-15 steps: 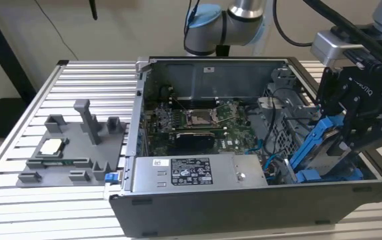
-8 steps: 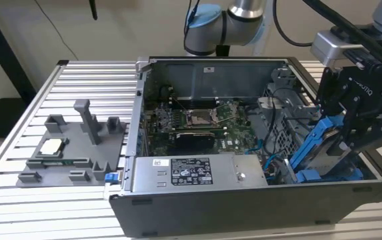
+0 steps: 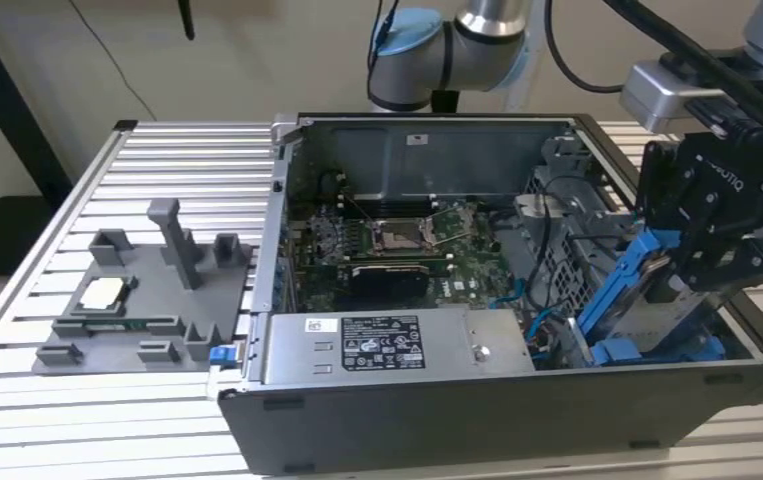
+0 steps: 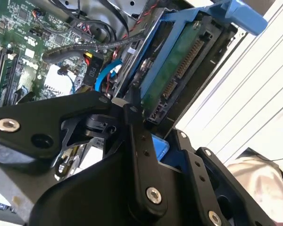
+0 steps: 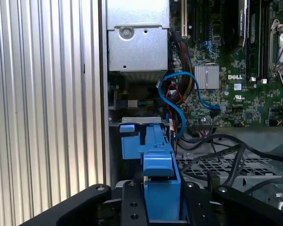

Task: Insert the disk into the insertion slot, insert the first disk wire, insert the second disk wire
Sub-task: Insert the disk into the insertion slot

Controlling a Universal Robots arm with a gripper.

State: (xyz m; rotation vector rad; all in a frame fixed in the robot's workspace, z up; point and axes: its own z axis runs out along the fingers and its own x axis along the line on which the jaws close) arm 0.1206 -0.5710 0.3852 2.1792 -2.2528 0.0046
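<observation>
My black gripper (image 5: 162, 188) sits closest to the lens in both wrist views, its fingers (image 5: 132, 200) clenched on the blue plastic frame of the disk (image 3: 648, 300).

In the exterior view I hold the disk at about four o'clock of the open computer case (image 3: 488, 420). It is tilted steeply. Its lower end is down in the insertion slot (image 3: 615, 352) and its upper end is raised toward me, so I judge it only partly in.

To do this step well, I would:
- line the frame's sides up with the slot's blue side pieces;
- bring the tilt down evenly rather than forcing one corner;
- keep my grip firm so the frame cannot twist;
- watch the blue cable (image 5: 179, 89) and the dark wire bundle (image 5: 217, 141) just beside the slot, which could get pinched under the disk.

The disk is a flat, silver-grey rectangle clipped in a bright blue frame. In the second wrist view its underside shows a green circuit board with rows of connector contacts along one edge.

The grey power-supply box (image 3: 395, 340) lies at six o'clock of the case and the motherboard (image 3: 395, 240) at its centre, both apart from the disk.
</observation>
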